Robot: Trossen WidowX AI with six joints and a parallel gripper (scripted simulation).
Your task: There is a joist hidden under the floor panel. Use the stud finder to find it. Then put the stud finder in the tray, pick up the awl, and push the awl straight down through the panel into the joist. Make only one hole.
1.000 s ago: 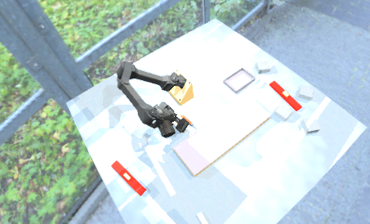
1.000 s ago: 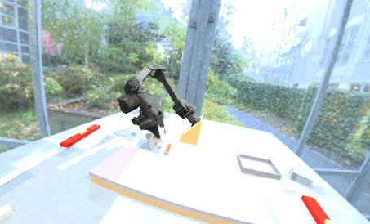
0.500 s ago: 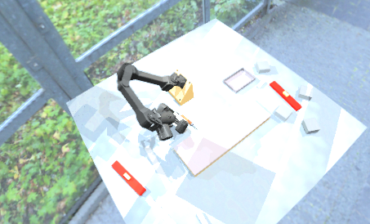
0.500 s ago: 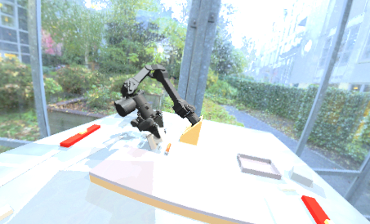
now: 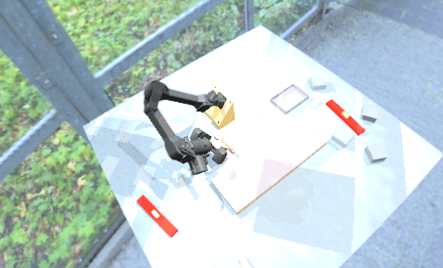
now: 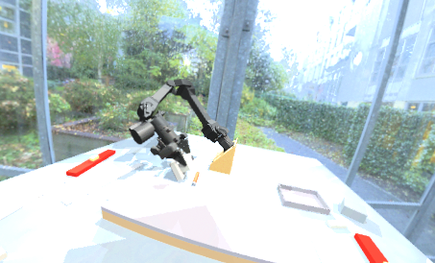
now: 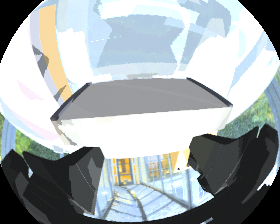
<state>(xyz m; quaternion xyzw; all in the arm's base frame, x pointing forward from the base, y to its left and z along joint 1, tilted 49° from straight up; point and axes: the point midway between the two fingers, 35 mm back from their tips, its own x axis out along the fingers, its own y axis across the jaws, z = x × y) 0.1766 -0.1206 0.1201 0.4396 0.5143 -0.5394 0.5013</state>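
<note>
My gripper [image 6: 183,162] [image 7: 145,137] is shut on the stud finder [image 6: 177,171] [image 7: 146,97], a pale box with a grey face that spans the space between the fingers in the wrist view. In the exterior view it looks tilted. The arm hides most of it in the top view. The awl [image 5: 226,145] [image 6: 196,179], with an orange handle, lies close beside the gripper. The white floor panel [image 5: 257,188] [image 6: 157,218] has a tan edge. The grey-rimmed tray [image 5: 279,107] [image 6: 305,208] lies beyond the panel and holds nothing that I can see. The joist is hidden.
An orange wedge-shaped block [image 5: 225,116] [image 6: 225,162] stands by the arm's base. One red level [image 5: 345,117] [image 6: 370,249] lies near the tray, another [image 5: 157,216] [image 6: 91,163] at the opposite end. Several pale blocks lie around the first level, one [image 5: 318,82] [image 6: 353,211] beside the tray.
</note>
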